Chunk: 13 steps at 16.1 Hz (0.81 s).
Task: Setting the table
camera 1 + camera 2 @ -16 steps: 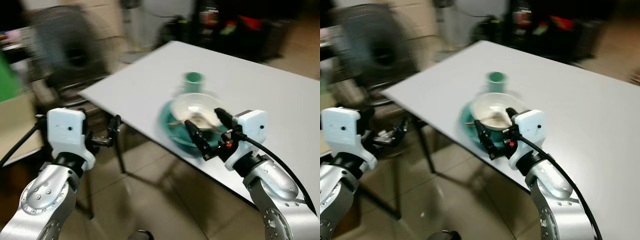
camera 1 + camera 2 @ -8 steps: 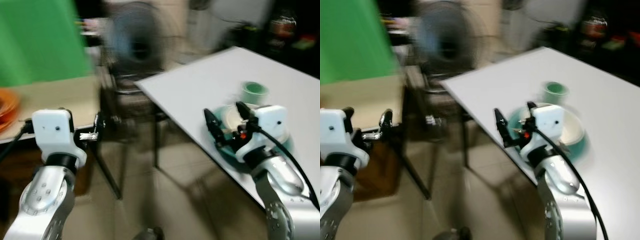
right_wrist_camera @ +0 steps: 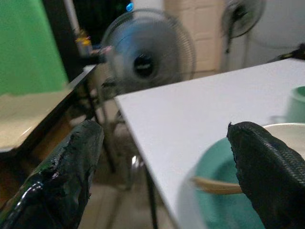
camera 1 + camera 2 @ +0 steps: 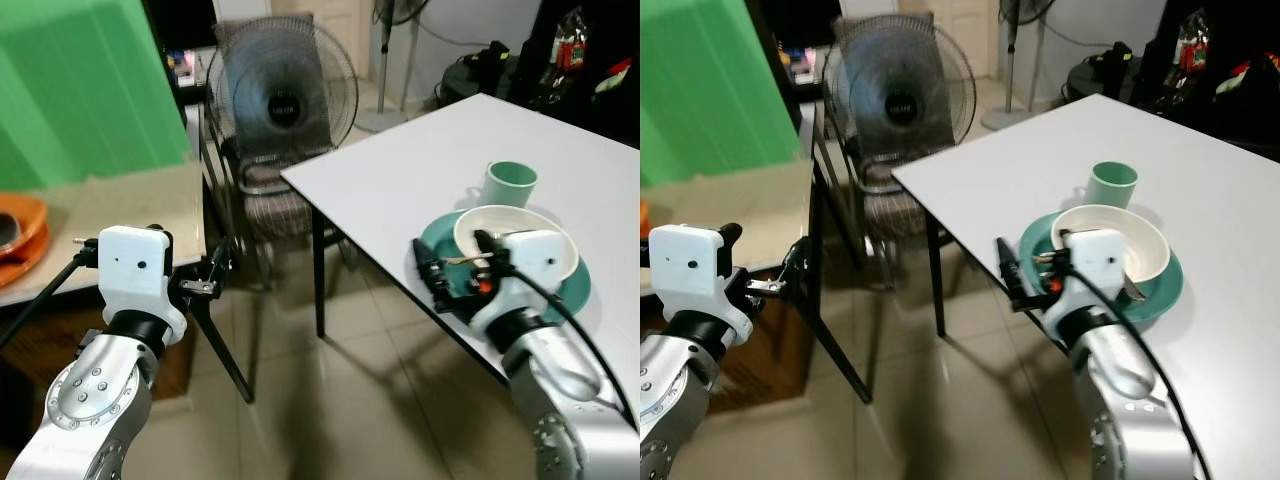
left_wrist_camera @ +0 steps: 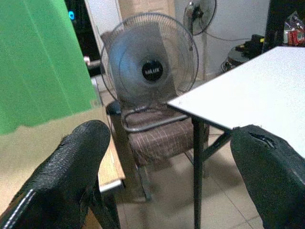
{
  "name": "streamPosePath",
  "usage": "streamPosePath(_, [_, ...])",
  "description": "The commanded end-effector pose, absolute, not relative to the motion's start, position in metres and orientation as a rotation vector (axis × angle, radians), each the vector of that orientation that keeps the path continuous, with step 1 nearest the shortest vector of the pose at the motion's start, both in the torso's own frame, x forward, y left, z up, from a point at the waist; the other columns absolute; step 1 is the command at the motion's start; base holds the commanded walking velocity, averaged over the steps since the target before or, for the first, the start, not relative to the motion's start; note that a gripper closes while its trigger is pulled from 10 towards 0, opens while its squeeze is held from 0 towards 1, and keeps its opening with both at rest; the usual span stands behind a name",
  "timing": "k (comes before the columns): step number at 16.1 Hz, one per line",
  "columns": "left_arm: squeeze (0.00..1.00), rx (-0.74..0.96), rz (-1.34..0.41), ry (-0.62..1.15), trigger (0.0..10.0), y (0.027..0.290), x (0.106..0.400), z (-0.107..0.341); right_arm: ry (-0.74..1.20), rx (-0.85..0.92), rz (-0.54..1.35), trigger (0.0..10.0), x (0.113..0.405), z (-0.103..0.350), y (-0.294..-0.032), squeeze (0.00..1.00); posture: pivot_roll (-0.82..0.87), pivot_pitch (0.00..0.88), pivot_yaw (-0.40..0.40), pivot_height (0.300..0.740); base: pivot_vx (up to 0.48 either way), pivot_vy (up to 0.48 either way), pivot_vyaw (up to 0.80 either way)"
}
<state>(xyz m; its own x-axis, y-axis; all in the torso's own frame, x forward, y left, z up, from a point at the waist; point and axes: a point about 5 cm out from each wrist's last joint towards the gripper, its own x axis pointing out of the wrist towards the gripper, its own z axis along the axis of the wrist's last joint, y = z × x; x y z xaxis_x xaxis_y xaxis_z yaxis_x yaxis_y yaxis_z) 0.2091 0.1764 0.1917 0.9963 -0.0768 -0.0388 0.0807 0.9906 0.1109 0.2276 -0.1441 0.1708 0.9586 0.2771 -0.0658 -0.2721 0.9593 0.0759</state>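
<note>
On the white table (image 4: 400,170) a white bowl (image 4: 510,222) sits on a teal plate (image 4: 436,236) close to the near edge. A teal mug (image 4: 510,183) stands just behind them. A pale utensil handle (image 3: 217,185) sticks out over the plate. My right gripper (image 4: 456,262) is open at the table's edge, its fingers on either side of the plate's near rim, holding nothing. Over the floor to the left, beside the counter, my left gripper (image 4: 212,272) is open and empty, facing the fan (image 5: 151,71).
A standing fan (image 4: 282,90) is in front of a dark chair (image 4: 270,200) at the table's far left corner. A beige counter (image 4: 120,200) with an orange dish (image 4: 20,235) lies to my left, a green screen (image 4: 80,90) behind it. Tiled floor lies between counter and table.
The camera has swung left and steadied, so the table now sits further right and the counter has come into view. Both grippers stay open; the right one remains at the plate.
</note>
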Motion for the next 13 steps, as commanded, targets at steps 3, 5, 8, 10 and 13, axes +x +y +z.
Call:
streamPosePath(3, [0.0,0.103,-0.08,0.054,10.0,0.1765,0.2098,0.1893,0.128,0.1,0.33,10.0,0.2252,0.165,-0.1367,1.0,0.0,0.02,0.048,0.74,0.0,0.0,0.0])
streamPosePath(5, [0.0,0.087,-0.07,0.063,10.0,0.1766,0.2087,0.188,0.142,0.099,0.334,10.0,0.2261,0.1638,-0.1374,0.97,0.01,0.024,0.043,0.74,0.0,0.127,0.0])
streamPosePath(8, [0.0,0.083,-0.068,0.077,10.0,0.1758,0.2077,0.1863,0.155,0.101,0.348,10.0,0.228,0.1626,-0.1373,0.93,0.01,0.027,0.036,0.74,0.0,0.26,0.0])
streamPosePath(10, [0.0,0.079,-0.066,0.079,10.0,0.1761,0.2073,0.1863,0.162,0.103,0.356,10.0,0.2282,0.1617,-0.1363,0.89,0.01,0.027,0.034,0.74,0.0,0.274,0.0])
streamPosePath(13, [0.0,0.078,-0.065,0.083,10.0,0.1761,0.2072,0.186,0.168,0.113,0.364,10.0,0.2282,0.1611,-0.1353,0.0,0.01,0.028,0.035,0.74,0.0,0.276,0.0])
